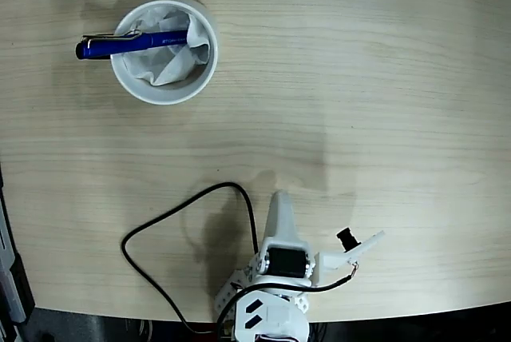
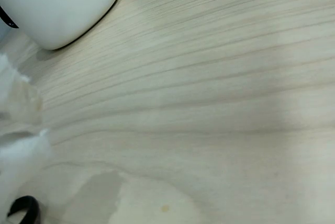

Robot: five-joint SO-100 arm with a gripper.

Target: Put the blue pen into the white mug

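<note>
Fixed view, top-down: blue pen (image 1: 132,42) lies across the white mug (image 1: 164,94), far left on the wooden table (image 1: 359,102). One end sits down among the crumpled paper (image 1: 172,62) inside the mug; the clip end sticks out over the left rim and past it. So the pen is in the mug but leaning on the rim, not dropped fully inside.

Arm (image 1: 279,270) sits at the near edge, centre, well apart from the mug. Black cable (image 1: 172,218) loops on the table to its left. Gripper (image 1: 279,208) points away from the base toward the far side and has nothing in it. How wide it is open: cannot tell, since only one white finger shape shows from above.

Wrist view: mostly bare wood grain. The mug's white wall (image 2: 57,4) is at top left, with a bit of black pen at the left edge. A blurred white finger (image 2: 18,156) shows at lower left. No more of the pen here.

Step, my read: placing looks done and the arm is parked back near its base. Task looks essentially complete. Next move, if any, just calls for keeping clear of the mug. The risk is the overhanging end getting knocked or tipping out.
</note>
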